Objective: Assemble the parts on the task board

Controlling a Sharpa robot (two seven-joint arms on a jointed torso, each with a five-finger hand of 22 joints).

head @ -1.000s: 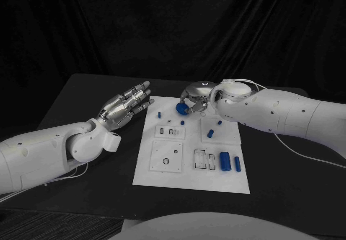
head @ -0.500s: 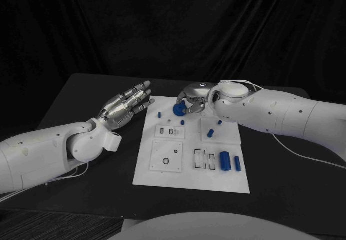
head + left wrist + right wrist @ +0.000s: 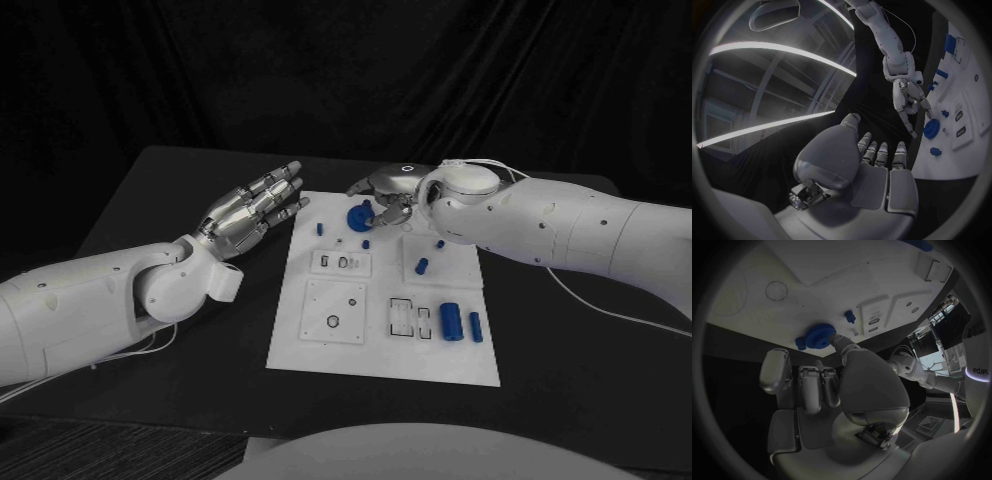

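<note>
A round blue gear [image 3: 359, 217] sits at the far end of the white task board [image 3: 378, 350], near its middle, and the right hand [image 3: 387, 190] is down over it, with one finger [image 3: 840, 340] touching the gear's toothed rim while another finger reaches out past the gear; from here I cannot tell whether the gear is actually gripped or merely touched. A small blue peg [image 3: 365, 245] stands just in front of the gear, another small blue piece [image 3: 319, 229] lies off toward the board's left edge, and a short blue pin [image 3: 421, 267] rests further in. Nearer the robot, two blue cylinders [image 3: 451, 322] lie side by side beside a pair of rectangular slots. The left hand [image 3: 254, 213] hovers over the black table [image 3: 173, 190] just off the board's far left corner, flat, fingers straight and together, holding nothing.
</note>
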